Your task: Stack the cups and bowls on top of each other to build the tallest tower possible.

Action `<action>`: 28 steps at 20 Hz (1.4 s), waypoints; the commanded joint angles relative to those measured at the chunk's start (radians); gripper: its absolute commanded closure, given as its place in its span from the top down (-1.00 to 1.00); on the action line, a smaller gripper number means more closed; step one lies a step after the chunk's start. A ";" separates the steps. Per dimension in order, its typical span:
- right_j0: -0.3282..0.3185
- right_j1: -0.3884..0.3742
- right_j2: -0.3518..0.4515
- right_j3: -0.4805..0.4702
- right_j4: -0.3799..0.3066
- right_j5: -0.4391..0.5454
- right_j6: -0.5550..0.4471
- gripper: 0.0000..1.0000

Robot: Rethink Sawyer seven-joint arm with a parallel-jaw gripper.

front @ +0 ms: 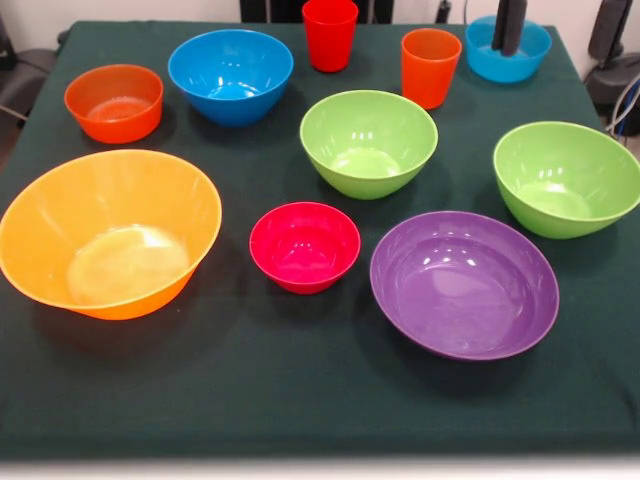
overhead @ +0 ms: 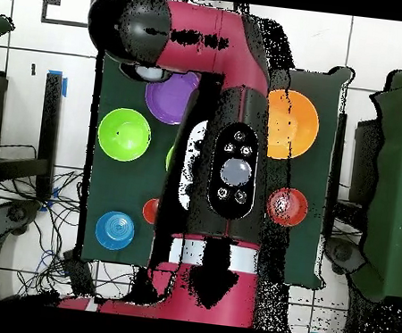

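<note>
Front view: ten plastic vessels are seen standing apart on the green-clothed table (front: pixel 300 400), nothing stacked. The big orange plastic bowl (front: pixel 108 232) sits at the left edge, the small crimson bowl (front: pixel 304 246) mid-table, the tapered orange cup (front: pixel 430 66) near the far edge. The dark fingers (front: pixel 507 25) hang over the far-right blue bowl (front: pixel 508 50); they are spread wide open.

Overhead view: the red-and-black arm (overhead: pixel 228 159) is seen covering the table's middle.

Red arm (overhead: pixel 217 140) over scattered bowls (overhead: pixel 125 134)
</note>
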 commanded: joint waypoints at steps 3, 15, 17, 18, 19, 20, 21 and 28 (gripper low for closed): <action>-0.021 0.082 0.107 0.033 -0.045 -0.049 -0.110 1.00; -0.027 0.091 0.105 0.040 -0.041 -0.055 -0.115 1.00; -0.030 0.089 0.103 0.045 -0.044 -0.060 -0.117 1.00; -0.031 0.089 0.103 0.048 -0.043 -0.059 -0.116 1.00; -0.032 0.088 0.103 0.049 -0.044 -0.063 -0.118 1.00; -0.034 0.088 0.104 0.052 -0.043 -0.064 -0.119 1.00; -0.036 0.088 0.106 0.055 -0.042 -0.068 -0.122 1.00; -0.045 0.092 0.112 0.059 -0.044 -0.076 -0.130 1.00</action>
